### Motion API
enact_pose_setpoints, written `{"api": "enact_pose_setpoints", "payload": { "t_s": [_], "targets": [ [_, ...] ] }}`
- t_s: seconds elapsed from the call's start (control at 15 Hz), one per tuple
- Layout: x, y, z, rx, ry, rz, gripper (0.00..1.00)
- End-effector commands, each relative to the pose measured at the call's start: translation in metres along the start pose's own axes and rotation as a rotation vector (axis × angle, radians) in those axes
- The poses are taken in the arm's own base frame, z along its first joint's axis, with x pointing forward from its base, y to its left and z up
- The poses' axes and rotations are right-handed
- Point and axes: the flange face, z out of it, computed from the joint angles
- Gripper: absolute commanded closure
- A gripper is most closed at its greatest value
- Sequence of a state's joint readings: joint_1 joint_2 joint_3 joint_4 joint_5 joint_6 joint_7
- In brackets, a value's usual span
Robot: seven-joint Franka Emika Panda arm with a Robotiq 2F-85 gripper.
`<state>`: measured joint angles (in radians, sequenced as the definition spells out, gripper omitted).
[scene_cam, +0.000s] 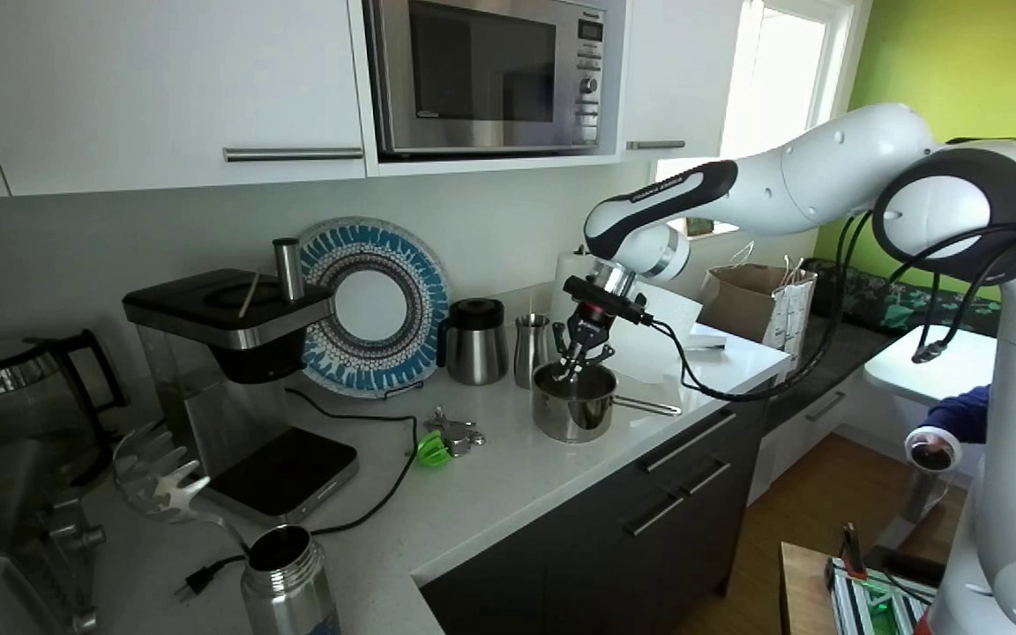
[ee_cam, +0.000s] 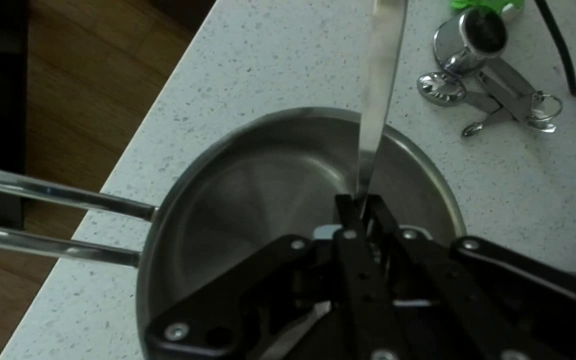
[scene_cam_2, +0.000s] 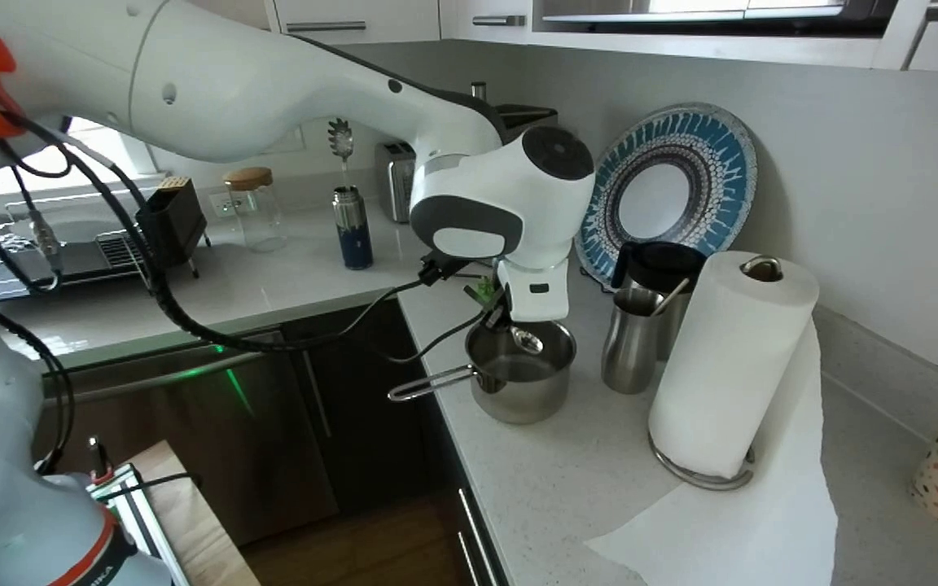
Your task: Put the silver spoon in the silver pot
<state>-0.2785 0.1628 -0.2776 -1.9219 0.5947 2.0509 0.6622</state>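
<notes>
White arm [scene_cam: 812,181] outstretched, wrist [scene_cam_2: 536,285] low, claw [ee_cam: 361,204] downward, both fingers [ee_cam: 350,215] nearly together at the tips.

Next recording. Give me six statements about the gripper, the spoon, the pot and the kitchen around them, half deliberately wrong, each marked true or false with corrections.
1. The gripper is shut on the silver spoon. True.
2. The silver pot lies on its side. False: it stands upright on the counter.
3. The pot's handle reaches past the counter's edge. True.
4. The blue-patterned plate lies flat. False: it is propped up on edge.
5. In an exterior view, the spoon's bowl shows against the pot's opening. True.
6. The microwave's door hangs open. False: it is closed.
</notes>
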Motion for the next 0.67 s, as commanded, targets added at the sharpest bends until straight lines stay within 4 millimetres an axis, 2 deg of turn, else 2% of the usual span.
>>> {"api": "enact_pose_setpoints", "payload": {
  "t_s": [0.0,0.13,0.2,0.27,0.33,0.4,0.53,0.6],
  "targets": [
    [0.013,-0.011,0.023,-0.014,-0.053,0.039,0.98],
    [0.012,-0.011,0.036,-0.059,-0.075,0.028,0.98],
    [0.012,-0.012,0.042,-0.07,-0.087,0.031,0.9],
    [0.012,-0.013,0.045,-0.083,-0.101,0.028,0.66],
    [0.01,-0.015,0.043,-0.087,-0.109,0.025,0.65],
    [0.005,-0.018,0.034,-0.072,-0.11,0.015,0.62],
    [-0.02,-0.027,-0.003,-0.022,-0.045,-0.079,0.47],
    [-0.043,-0.029,-0.017,-0.043,0.0,-0.157,0.4]
  ]
}}
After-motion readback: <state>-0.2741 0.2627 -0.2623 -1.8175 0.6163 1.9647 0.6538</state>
